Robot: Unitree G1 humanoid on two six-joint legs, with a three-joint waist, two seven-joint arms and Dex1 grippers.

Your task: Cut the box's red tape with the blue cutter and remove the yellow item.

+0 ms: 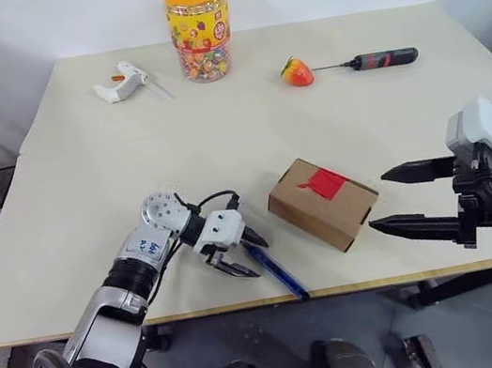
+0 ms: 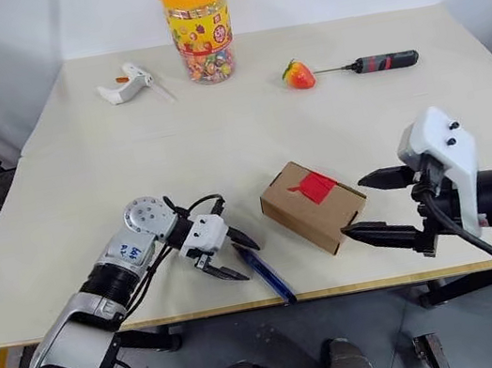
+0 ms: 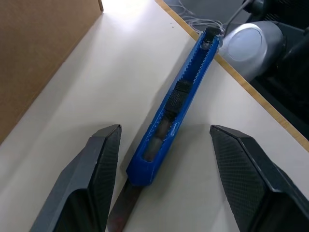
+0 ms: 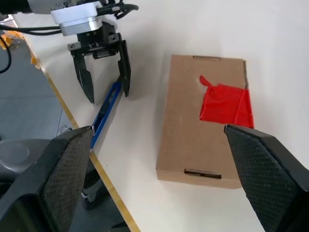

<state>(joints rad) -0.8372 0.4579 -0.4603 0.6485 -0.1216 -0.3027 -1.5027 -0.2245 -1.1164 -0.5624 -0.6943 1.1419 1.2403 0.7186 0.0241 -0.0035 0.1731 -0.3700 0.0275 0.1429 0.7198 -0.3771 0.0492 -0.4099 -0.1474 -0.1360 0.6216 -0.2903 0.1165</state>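
The blue cutter (image 3: 176, 104) lay flat on the table (image 1: 87, 202) near its front edge, straddled by the spread fingers of the left gripper (image 1: 236, 253) — not yet clasped. Just beside it sat the box (image 1: 322, 202), closed, the red tape (image 1: 327, 182) stuck across its top. The right gripper (image 1: 399, 198) was held agape just beside the box — nothing was gripped.

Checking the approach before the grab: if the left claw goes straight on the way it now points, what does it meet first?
Most likely the blue cutter, lying on the table between the open left claw fingers.
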